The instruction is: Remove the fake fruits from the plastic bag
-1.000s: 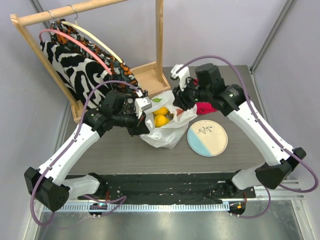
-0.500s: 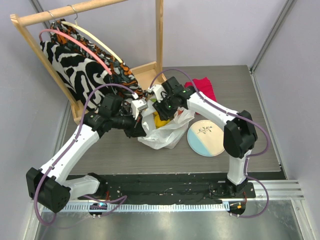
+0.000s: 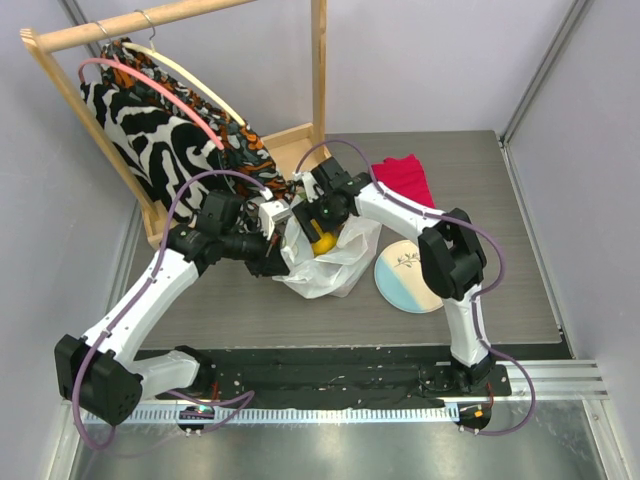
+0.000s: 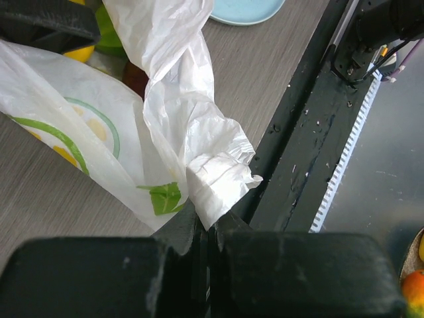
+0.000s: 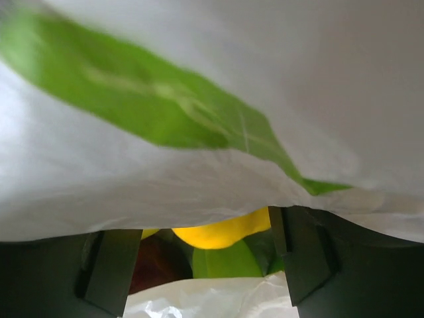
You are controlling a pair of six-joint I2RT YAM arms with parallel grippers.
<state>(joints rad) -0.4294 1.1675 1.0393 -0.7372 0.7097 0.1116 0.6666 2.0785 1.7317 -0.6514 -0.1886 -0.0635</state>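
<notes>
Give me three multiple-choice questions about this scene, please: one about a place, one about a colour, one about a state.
1. The plate lies: A. right of the bag B. left of it C. inside it
2. The fruit between the jaws of the right gripper is: A. blue B. yellow C. white
3. The left gripper is: A. open B. shut on the bag C. out of view
Answers: 1 A, the top view shows it to the bag's right. 2 B, the right wrist view shows yellow. 3 B, its jaws pinch a fold of the plastic.
</notes>
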